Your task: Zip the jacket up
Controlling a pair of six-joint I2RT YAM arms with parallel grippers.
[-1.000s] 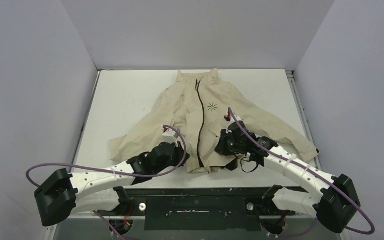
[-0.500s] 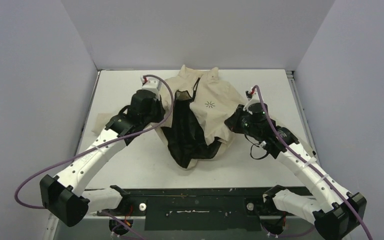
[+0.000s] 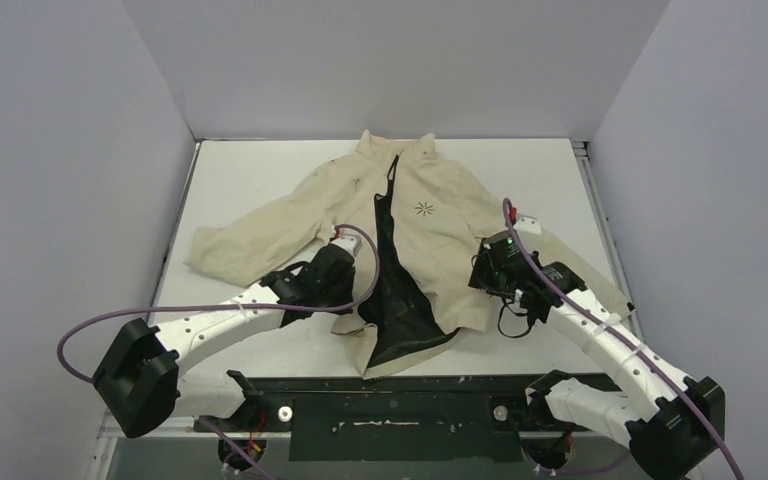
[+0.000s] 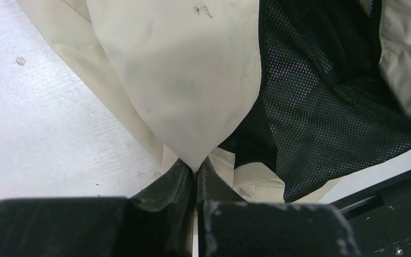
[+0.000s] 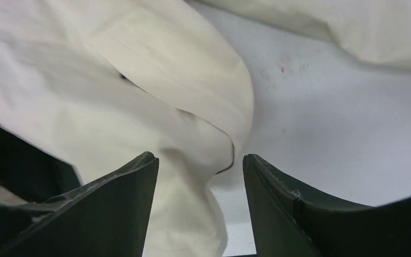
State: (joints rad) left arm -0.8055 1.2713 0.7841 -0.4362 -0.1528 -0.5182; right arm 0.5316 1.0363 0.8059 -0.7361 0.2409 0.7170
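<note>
The beige jacket (image 3: 440,225) lies on the table, collar at the far side and a small dark starburst logo (image 3: 423,209) on its chest. Its front lies open, showing a long wedge of black mesh lining (image 3: 395,290). My left gripper (image 3: 348,292) is shut on a fold of beige cloth (image 4: 192,107) at the left front panel's lower edge, beside the lining (image 4: 321,107). My right gripper (image 3: 477,278) stands open over the right front panel's lower edge. Loose beige cloth (image 5: 182,139) lies under and between its fingers (image 5: 123,187), ungripped.
The white table (image 3: 250,180) shows on both sides of the jacket. One sleeve (image 3: 250,235) stretches out to the left and the other (image 3: 570,265) lies under my right arm. The black base rail (image 3: 390,400) runs along the near edge.
My left gripper has come back from the far left toward the near middle, still shut on cloth. The right gripper has opened and let its cloth go. The jacket now lies flatter and more spread.
</note>
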